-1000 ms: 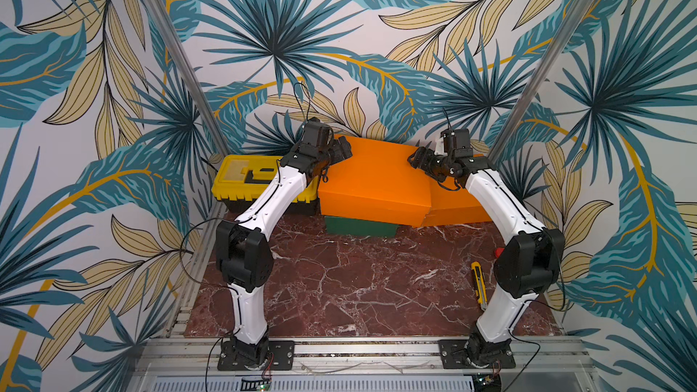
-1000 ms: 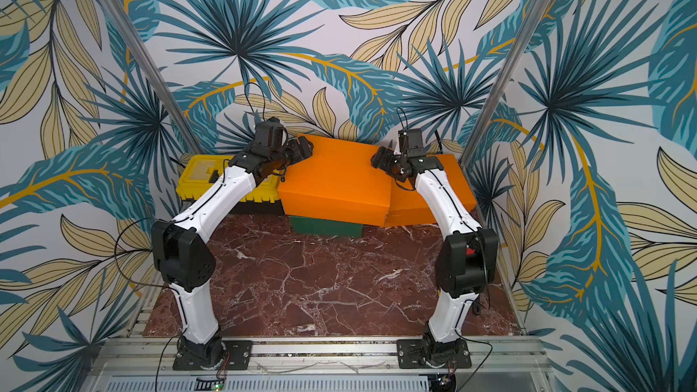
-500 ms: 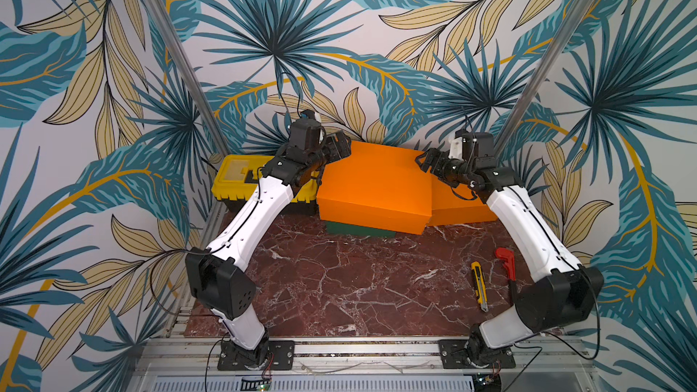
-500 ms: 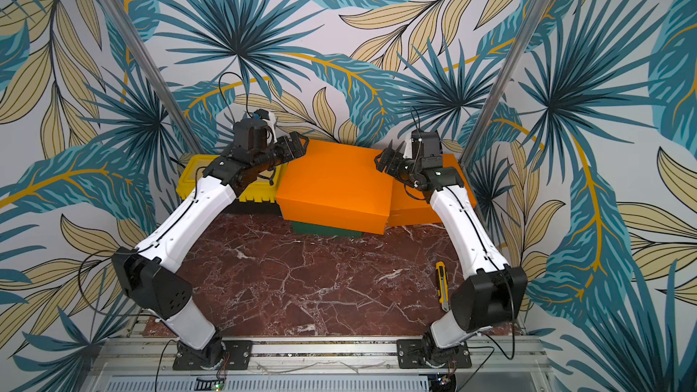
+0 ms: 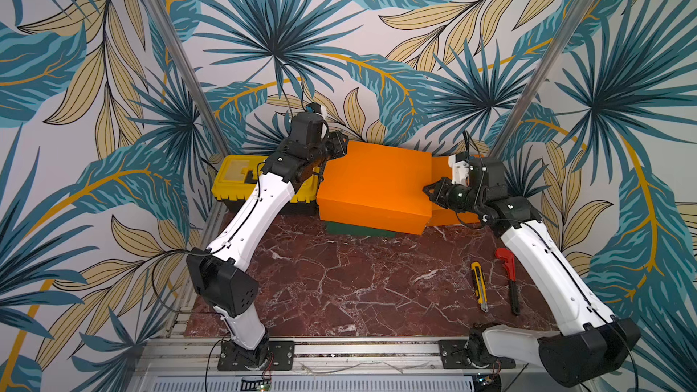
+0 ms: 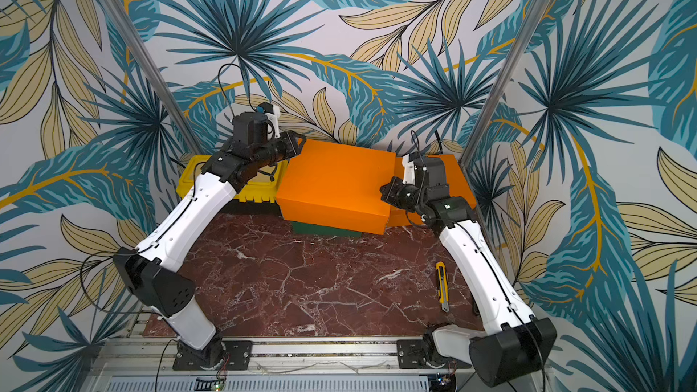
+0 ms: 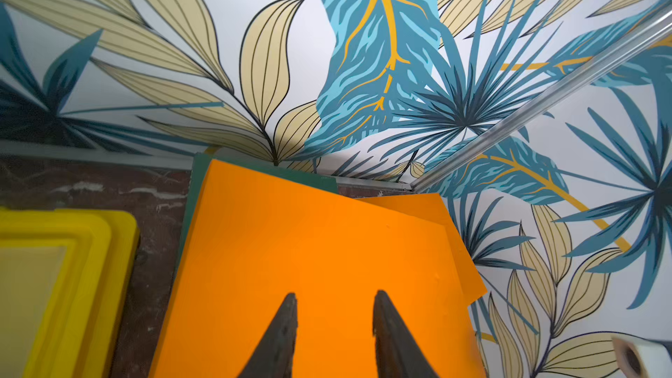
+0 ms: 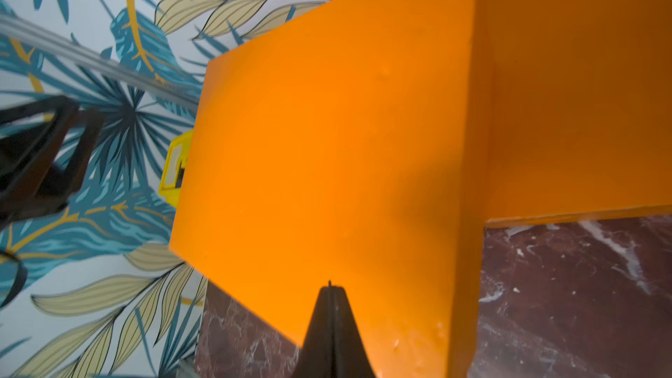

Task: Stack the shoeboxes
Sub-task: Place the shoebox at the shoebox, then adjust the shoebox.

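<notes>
An orange shoebox (image 5: 373, 182) (image 6: 332, 182) lies on a dark green shoebox (image 5: 358, 228) (image 6: 324, 231) at the back middle, turned slightly askew on it. A second orange shoebox (image 5: 439, 165) (image 6: 454, 171) sits on the table to its right, touching it. My left gripper (image 5: 339, 143) (image 7: 334, 294) hovers over the top box's back left corner, its jaws a little apart with nothing between them. My right gripper (image 5: 426, 189) (image 8: 330, 285) is shut and empty at the top box's right edge, above the lid (image 8: 327, 140).
A yellow-and-black toolbox (image 5: 234, 179) (image 7: 54, 285) stands at the back left, beside the stack. A yellow utility knife (image 5: 479, 286) (image 6: 442, 284) and a red wrench (image 5: 509, 280) lie front right by the right arm. Walls close in behind and on both sides.
The right gripper has closed and slid forward along the top box's right edge, its elbow swinging out low to the right. The left gripper's jaws have narrowed. The top box has shifted a little toward the front; the other boxes stayed put.
</notes>
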Robot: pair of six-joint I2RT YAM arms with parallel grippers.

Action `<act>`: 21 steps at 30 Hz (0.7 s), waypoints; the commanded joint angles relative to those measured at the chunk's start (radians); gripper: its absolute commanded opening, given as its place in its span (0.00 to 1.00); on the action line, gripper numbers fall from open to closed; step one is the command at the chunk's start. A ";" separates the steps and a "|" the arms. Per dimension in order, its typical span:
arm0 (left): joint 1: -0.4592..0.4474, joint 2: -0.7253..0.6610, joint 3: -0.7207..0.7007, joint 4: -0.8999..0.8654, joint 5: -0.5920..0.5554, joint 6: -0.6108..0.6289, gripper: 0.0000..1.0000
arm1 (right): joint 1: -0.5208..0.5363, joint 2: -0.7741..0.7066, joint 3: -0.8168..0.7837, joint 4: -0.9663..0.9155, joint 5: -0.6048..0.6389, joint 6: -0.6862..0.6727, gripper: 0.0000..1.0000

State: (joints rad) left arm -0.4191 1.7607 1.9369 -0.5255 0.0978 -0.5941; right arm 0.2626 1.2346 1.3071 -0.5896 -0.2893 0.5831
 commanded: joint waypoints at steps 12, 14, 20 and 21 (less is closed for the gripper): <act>-0.008 0.214 0.179 -0.099 0.034 0.036 0.17 | 0.214 -0.190 -0.313 -0.009 0.032 0.058 0.00; -0.009 0.230 0.177 -0.099 0.037 0.036 0.18 | 0.214 -0.186 -0.346 -0.009 0.062 0.066 0.00; -0.011 0.242 0.104 -0.099 0.024 0.031 0.15 | 0.214 -0.161 -0.355 0.000 0.155 0.061 0.00; -0.012 0.236 0.086 -0.099 0.012 0.030 0.15 | 0.214 -0.159 -0.351 0.002 0.168 0.060 0.00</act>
State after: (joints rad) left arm -0.4252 2.0121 2.0632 -0.6178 0.1261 -0.5728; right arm 0.4721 1.0718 0.9562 -0.6014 -0.1837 0.6395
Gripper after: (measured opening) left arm 0.150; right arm 0.049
